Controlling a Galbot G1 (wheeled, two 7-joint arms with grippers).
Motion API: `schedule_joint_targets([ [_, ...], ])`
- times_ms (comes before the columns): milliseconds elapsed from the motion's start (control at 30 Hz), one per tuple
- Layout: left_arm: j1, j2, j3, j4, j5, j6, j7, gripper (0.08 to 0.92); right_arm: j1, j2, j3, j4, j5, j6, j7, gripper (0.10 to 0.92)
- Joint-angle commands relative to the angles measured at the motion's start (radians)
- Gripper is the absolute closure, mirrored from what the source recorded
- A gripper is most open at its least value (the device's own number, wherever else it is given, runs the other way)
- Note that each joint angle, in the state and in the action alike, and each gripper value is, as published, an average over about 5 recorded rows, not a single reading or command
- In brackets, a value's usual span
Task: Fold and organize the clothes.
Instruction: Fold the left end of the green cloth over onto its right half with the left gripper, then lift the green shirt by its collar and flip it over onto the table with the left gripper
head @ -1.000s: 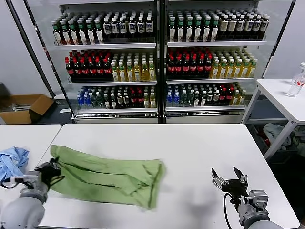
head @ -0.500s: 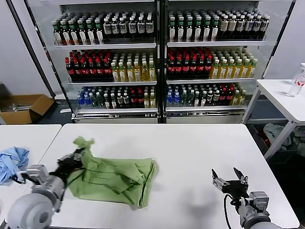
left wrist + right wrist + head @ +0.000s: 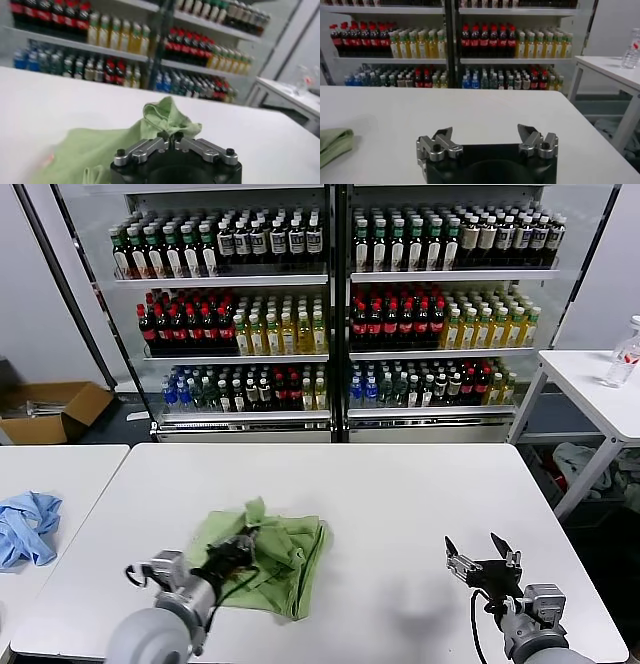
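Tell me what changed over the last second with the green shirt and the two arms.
The left tool, shut on the green polo shirt, carried its left edge up and across toward the robot's right, so the shirt went from spread flat to a bunched, folded-over heap. The right tool stayed open and parked over the white table; the blue cloth on the side table did not move.

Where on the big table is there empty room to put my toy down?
The table is bare between the green shirt and the right gripper, and behind the shirt. It's crowded where the left gripper pinches the shirt.
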Motion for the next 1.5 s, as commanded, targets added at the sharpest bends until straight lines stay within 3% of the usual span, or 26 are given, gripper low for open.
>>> schedule_joint_targets([
  [33, -0.075, -0.050, 0.182, 0.078, 0.185, 0.005, 0.024, 0.842, 0.000, 0.000, 0.001, -0.004, 0.000, -0.001, 0.000, 0.202],
  [300, 0.022, -0.018, 0.147, -0.112, 0.043, 0.005, 0.122, 0.621, 0.008, -0.004, 0.000, -0.015, 0.001, 0.000, -0.001, 0.203],
  [467, 0.110, 0.007, 0.004, -0.170, -0.011, 0.004, 0.118, 0.474, 0.019, -0.002, -0.004, -0.025, 0.002, 0.000, -0.002, 0.203],
  [667, 0.158, 0.044, -0.202, -0.066, 0.043, -0.040, 0.048, 0.300, 0.023, 0.002, -0.007, -0.031, 0.001, 0.003, -0.004, 0.203],
  [833, 0.143, 0.067, -0.267, 0.068, 0.043, -0.063, 0.016, 0.191, 0.025, 0.003, -0.009, -0.032, 0.001, 0.004, -0.005, 0.203],
  [1167, 0.084, 0.024, -0.258, 0.207, -0.122, -0.043, 0.023, 0.177, 0.014, 0.000, -0.002, -0.025, 0.001, 0.007, -0.006, 0.203],
  [1500, 0.030, -0.003, -0.257, 0.261, -0.209, -0.087, 0.024, 0.177, 0.002, 0.000, 0.003, -0.015, 0.000, 0.008, -0.006, 0.203],
])
